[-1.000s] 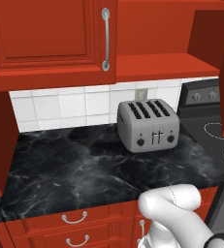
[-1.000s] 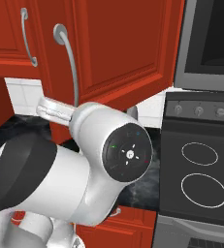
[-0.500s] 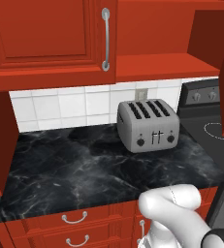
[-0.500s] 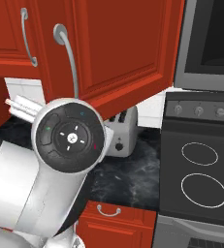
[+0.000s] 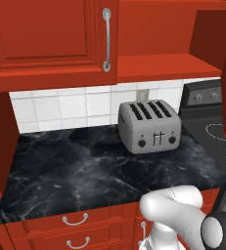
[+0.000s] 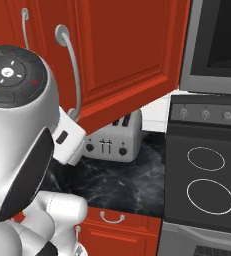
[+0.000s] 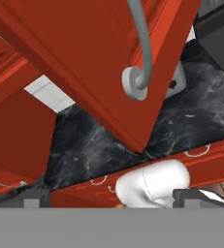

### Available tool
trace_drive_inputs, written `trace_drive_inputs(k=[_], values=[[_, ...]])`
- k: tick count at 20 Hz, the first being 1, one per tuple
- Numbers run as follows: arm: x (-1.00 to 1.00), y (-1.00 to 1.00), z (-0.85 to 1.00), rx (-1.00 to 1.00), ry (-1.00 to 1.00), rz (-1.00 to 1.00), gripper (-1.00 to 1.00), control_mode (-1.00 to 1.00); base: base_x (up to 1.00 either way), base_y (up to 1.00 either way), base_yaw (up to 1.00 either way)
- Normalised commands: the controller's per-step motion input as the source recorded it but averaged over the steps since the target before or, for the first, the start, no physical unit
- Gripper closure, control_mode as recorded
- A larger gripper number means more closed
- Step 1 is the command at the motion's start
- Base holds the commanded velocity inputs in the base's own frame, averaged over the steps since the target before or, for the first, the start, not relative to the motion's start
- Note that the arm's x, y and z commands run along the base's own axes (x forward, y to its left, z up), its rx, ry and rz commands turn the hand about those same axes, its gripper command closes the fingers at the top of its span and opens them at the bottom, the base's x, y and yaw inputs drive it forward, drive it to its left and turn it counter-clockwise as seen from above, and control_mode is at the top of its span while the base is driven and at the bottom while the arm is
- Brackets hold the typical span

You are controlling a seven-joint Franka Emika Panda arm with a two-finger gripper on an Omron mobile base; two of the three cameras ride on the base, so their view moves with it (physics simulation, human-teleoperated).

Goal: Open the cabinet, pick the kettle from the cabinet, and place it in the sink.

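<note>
The red cabinet point(image 5: 51, 34) hangs over the counter. Its left door is shut, with a silver bar handle point(image 5: 106, 39). Its right door point(image 6: 132, 55) stands swung out toward me, and its bar handle point(image 7: 138, 53) is close above my gripper point(image 7: 116, 197) in the hand view. My gripper is open with nothing between its fingertips point(image 7: 196, 196), and it sits below the door's lower corner. The open half of the cabinet point(image 5: 153, 34) shows a bare red back and shelf. The kettle is hidden. The sink is out of view.
A silver four-slot toaster point(image 5: 148, 126) stands on the black marble counter point(image 5: 85, 171). A black stove point(image 6: 207, 175) sits to the right, with an oven front point(image 6: 217, 40) above it. Red drawers point(image 5: 75, 222) run under the counter. My arm's large joint point(image 6: 17, 100) blocks the left of the right base view.
My arm has swung: its big joint rose and moved left in the right base view, uncovering the toaster. The cabinet door and the gripper's opening look the same.
</note>
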Motion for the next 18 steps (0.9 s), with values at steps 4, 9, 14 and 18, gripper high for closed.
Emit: trace_drive_inputs(k=[4, 9, 14, 18], values=[[-0.18, 0.36, -0.01, 0.00, 0.18, -0.07, -1.00, -1.00, 0.00, 0.00, 0.00], [-0.03, 0.39, -0.05, 0.00, 0.01, -0.04, -1.00, -1.00, 0.00, 0.00, 0.00], [0.00, 0.35, -0.07, 0.00, -0.04, 0.00, -1.00, -1.00, 0.00, 0.00, 0.00], [0.07, 0.31, -0.10, 0.00, -0.06, -0.04, -1.00, -1.00, 0.00, 0.00, 0.00]])
